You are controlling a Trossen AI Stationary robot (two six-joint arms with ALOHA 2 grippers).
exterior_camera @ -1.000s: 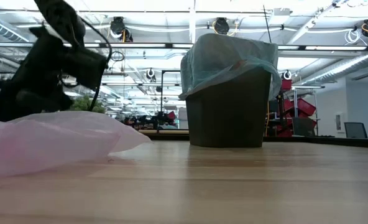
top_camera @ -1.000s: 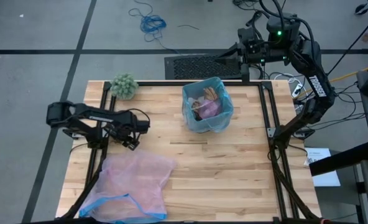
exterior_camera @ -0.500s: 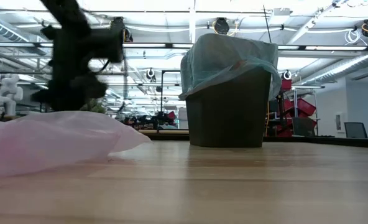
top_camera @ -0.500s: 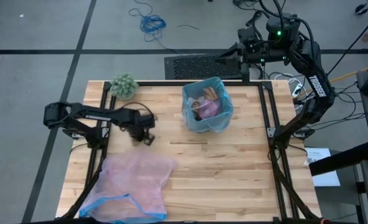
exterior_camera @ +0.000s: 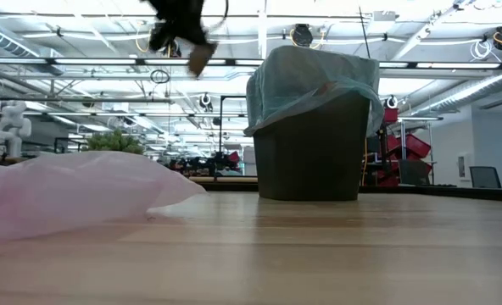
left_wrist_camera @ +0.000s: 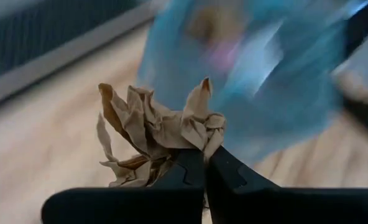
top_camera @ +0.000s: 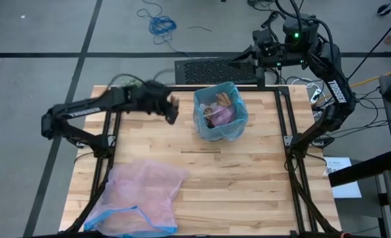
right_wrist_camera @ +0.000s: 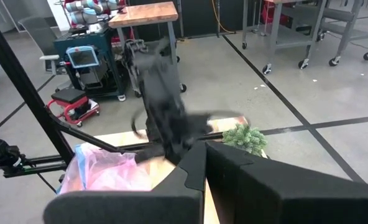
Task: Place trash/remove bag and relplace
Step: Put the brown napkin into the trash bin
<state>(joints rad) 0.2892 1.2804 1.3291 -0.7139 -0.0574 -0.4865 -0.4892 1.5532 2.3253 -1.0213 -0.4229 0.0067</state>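
A brown crumpled scrap of trash (left_wrist_camera: 153,127) is carried in the air, with my left gripper (left_wrist_camera: 206,155) shut on it. In the high view that gripper (top_camera: 172,109) hangs just left of the black bin, which is lined with the light-blue bag (top_camera: 220,129). In the low view the scrap (exterior_camera: 202,58) sits high above the table, left of the bin (exterior_camera: 312,161). More trash (top_camera: 220,109) lies inside the bag. My right gripper (right_wrist_camera: 204,149) is shut with nothing in it, parked beyond the table's far edge (top_camera: 248,54). My left gripper pinches the crumpled scrap's near side (left_wrist_camera: 190,146) between its two fingertips. The scrap is lifted clear of the table and sticks out past the fingertips, toward the bin.
A translucent pink bag with a blue rim (top_camera: 139,195) lies spread on the near left of the table (top_camera: 248,178). A fuzzy green ball (right_wrist_camera: 245,135) sits at the far left corner, under my left arm in the high view.
My left gripper has shut beside the pink bag's far edge. It has then risen and swung toward the table's far edge and to the right, up to the bin, with the brown scrap between its fingers. The scrap is now lifted clear.
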